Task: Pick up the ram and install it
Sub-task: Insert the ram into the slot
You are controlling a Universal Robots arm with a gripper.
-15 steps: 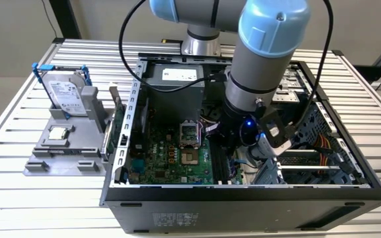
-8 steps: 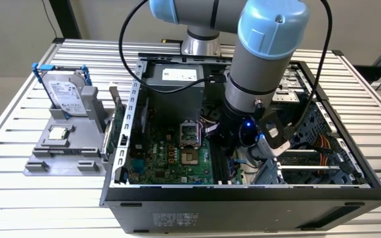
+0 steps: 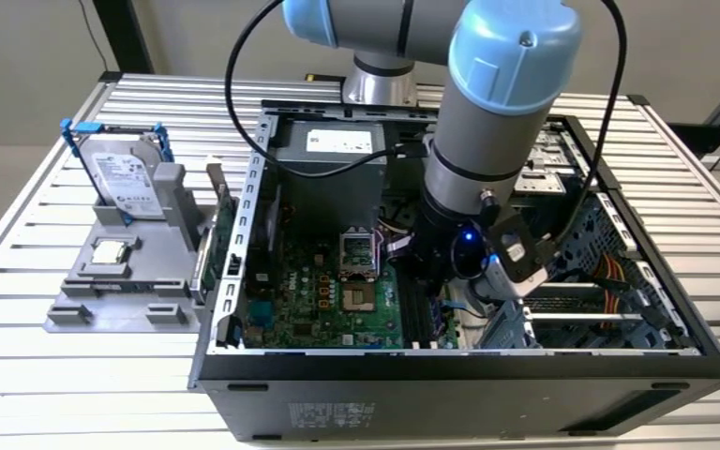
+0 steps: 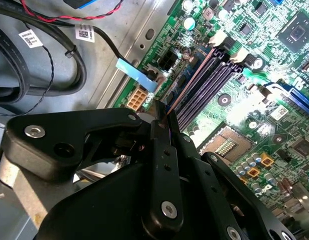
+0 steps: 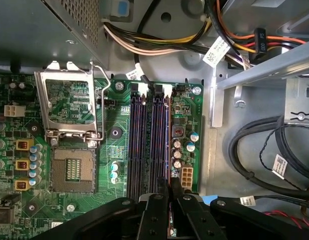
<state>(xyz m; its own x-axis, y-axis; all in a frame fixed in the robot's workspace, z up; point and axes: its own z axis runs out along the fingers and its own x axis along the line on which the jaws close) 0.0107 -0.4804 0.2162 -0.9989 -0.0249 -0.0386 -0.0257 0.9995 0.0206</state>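
Over memory slots: ram clamped edge-on in end effector.

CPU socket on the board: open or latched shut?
Open. The load plate is swung back beside the CPU socket, whose contact field lies bare.

Matt black plastic hand, glossy green motherboard, grey metal case

Slatted metal table, computer case, grey fixture
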